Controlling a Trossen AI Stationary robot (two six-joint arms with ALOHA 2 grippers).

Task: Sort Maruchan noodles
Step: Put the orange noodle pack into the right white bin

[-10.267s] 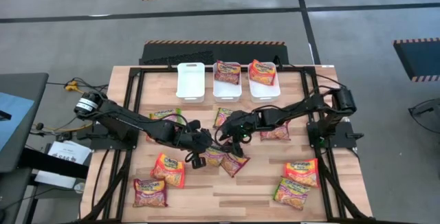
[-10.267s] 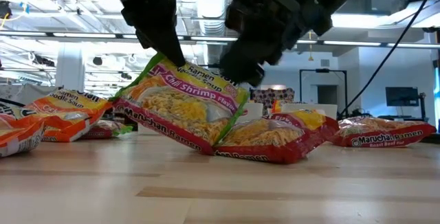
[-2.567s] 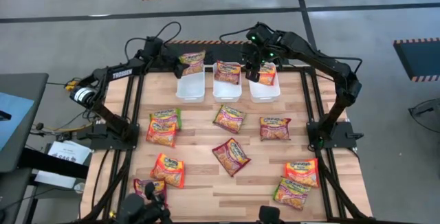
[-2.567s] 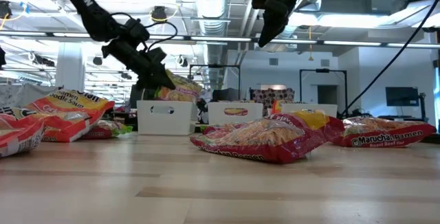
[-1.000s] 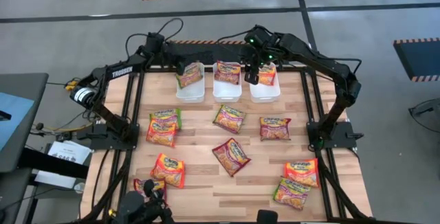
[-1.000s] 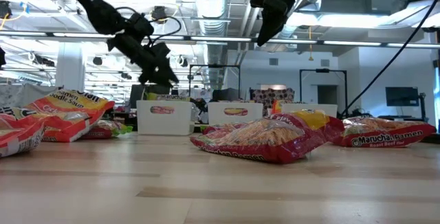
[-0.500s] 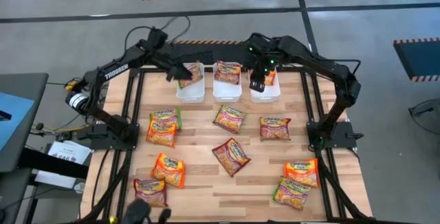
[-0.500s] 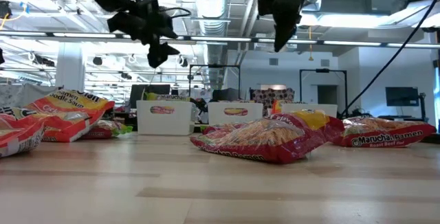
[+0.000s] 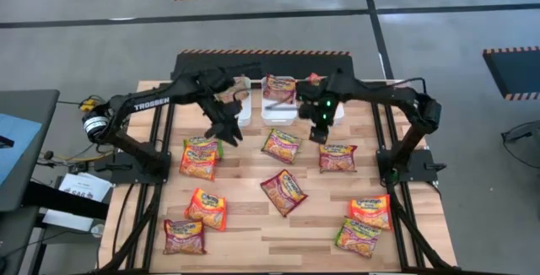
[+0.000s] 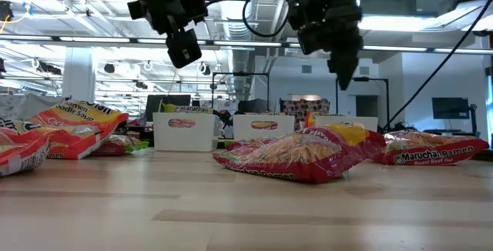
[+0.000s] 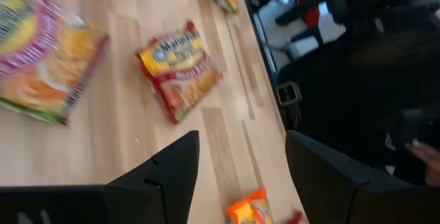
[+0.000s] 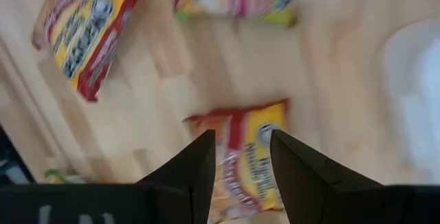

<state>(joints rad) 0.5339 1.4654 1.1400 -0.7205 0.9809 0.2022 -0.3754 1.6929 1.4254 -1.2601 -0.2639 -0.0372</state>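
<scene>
Several Maruchan noodle packets lie flat on the wooden table: one [image 9: 200, 157] at the left, one [image 9: 281, 145] in the middle, one [image 9: 337, 157] right of it, one [image 9: 283, 192] nearer. My left gripper [image 9: 226, 132] hangs open and empty above the table between the left and middle packets. My right gripper [image 9: 321, 132] hangs open and empty just beyond the packet [image 12: 237, 162] with red trim. In the low view both grippers, left [image 10: 185, 47] and right [image 10: 347, 62], are high above the table.
Three white bins stand side by side at the far edge; the middle one [image 9: 278, 98] holds a packet, and the arms partly cover the outer two. More packets lie near the front: [image 9: 207, 209], [image 9: 184, 236], [image 9: 369, 211], [image 9: 358, 237]. Bare wood shows between them.
Both grippers have left the bins at the far edge and come toward the near edge over the middle of the table, the left from the left bin, the right from the right bin. Both are now open and empty. One packet has gone into the left bin.
</scene>
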